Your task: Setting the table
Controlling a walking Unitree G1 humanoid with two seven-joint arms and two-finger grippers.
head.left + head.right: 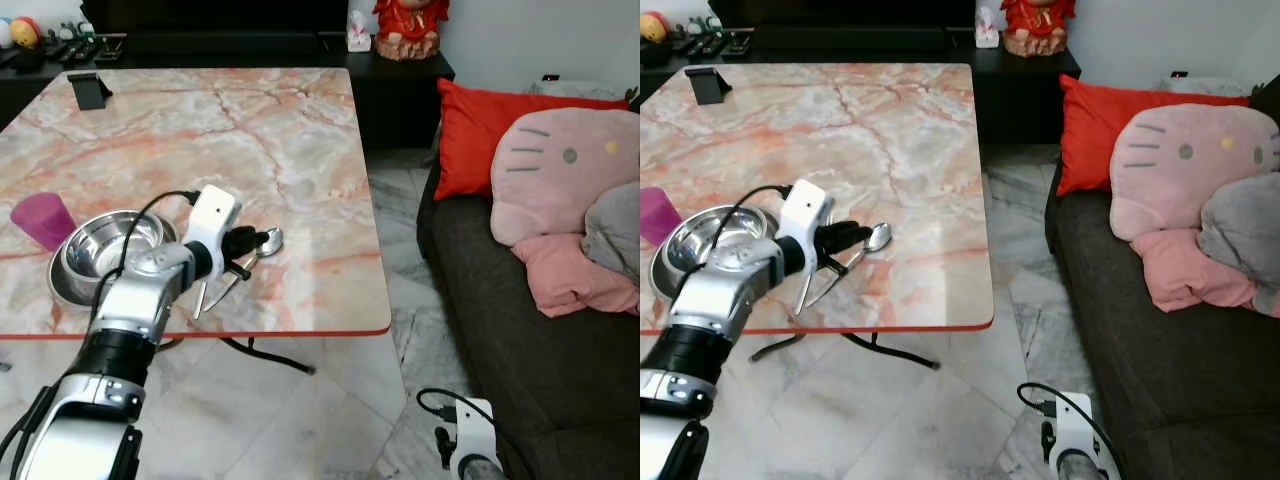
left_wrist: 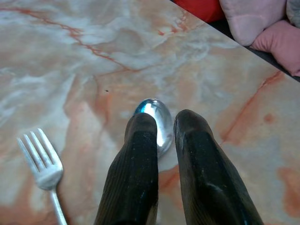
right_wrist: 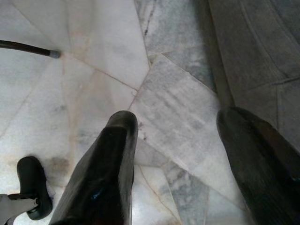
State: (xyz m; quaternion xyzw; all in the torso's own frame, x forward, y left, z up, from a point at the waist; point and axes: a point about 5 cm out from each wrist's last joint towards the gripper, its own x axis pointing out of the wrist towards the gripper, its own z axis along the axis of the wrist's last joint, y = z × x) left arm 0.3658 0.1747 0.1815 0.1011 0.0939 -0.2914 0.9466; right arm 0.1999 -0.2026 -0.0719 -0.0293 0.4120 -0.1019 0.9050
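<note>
Spoon (image 1: 268,239) lies on the marble table (image 1: 300,130) near its front edge, right of the steel bowl (image 1: 110,245), with our left gripper (image 1: 250,243) over its bowl end. In the left wrist view the fingers (image 2: 136,159) look nearly pressed together over the spoon's bowl, with the fork (image 2: 42,161) beside (thin, stiff, slippery metal, light: we'd pinch mid-handle, probably). The right wrist view has our right gripper (image 3: 180,124) spread wide above floor tiles, idle.

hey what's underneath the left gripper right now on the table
The bowl of a spoon lies on the marble table under the left gripper. Its handle is covered by the fingers, which stand narrowly apart. A fork lies beside.
</note>
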